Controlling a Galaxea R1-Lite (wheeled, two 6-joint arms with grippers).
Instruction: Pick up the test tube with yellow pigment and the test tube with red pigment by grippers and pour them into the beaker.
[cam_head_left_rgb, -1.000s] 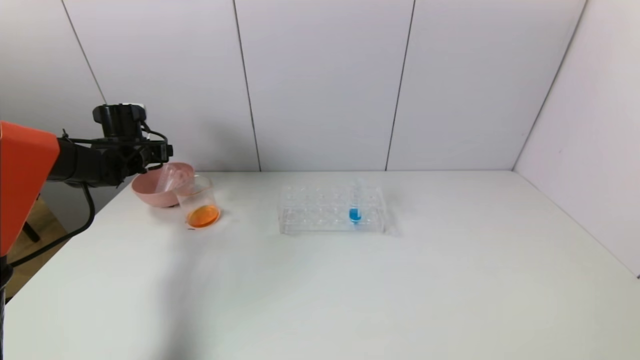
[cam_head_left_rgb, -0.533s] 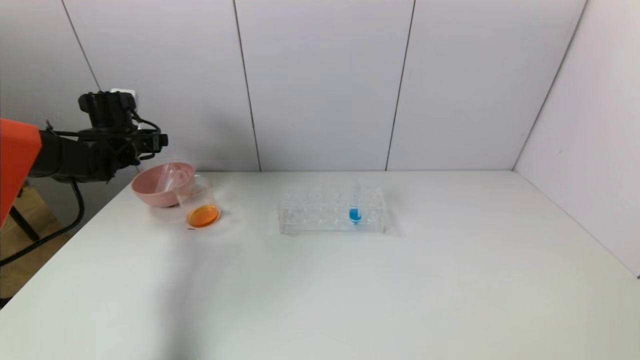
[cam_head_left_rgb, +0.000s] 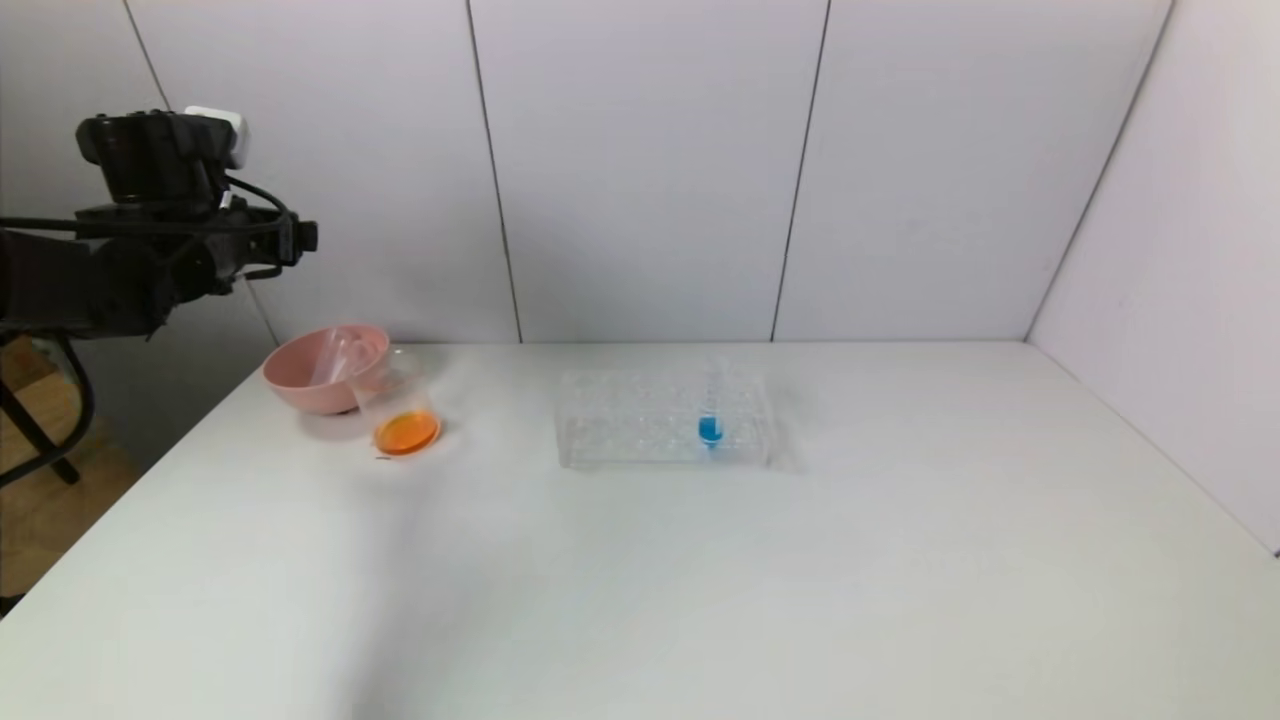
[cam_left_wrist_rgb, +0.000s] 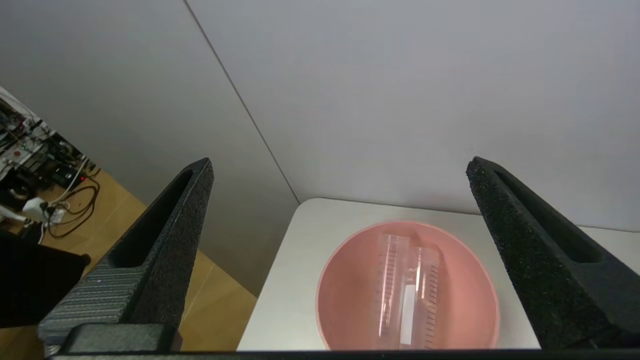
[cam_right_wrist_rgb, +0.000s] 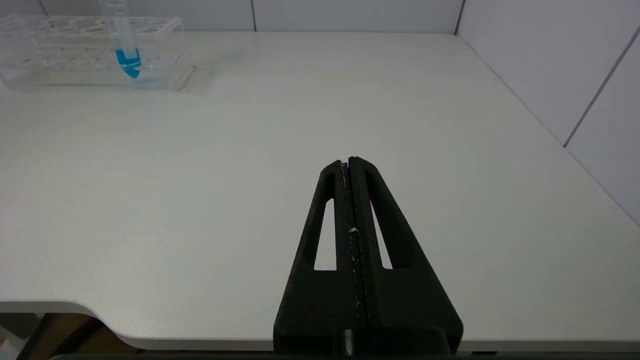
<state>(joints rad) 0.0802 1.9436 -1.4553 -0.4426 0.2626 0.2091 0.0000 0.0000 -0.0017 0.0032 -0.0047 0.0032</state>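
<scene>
Left tool (cam_left_wrist_rgb: 340, 200) upper left of the head view, fingers wide apart, empty. Right tool (cam_right_wrist_rgb: 348, 162) pressed together, parked. Beaker (cam_head_left_rgb: 400, 405) holds orange liquid; two tubes (cam_left_wrist_rgb: 407, 295), probably emptied, lie in the pink bowl (cam_head_left_rgb: 290, 385). We risk nudging the beaker if that arm swings low.

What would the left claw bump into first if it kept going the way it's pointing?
Probably the grey wall panel. The open left gripper aims above the pink bowl, where two empty tubes lie, so it would likely pass over them, though depth is hard to judge.
</scene>
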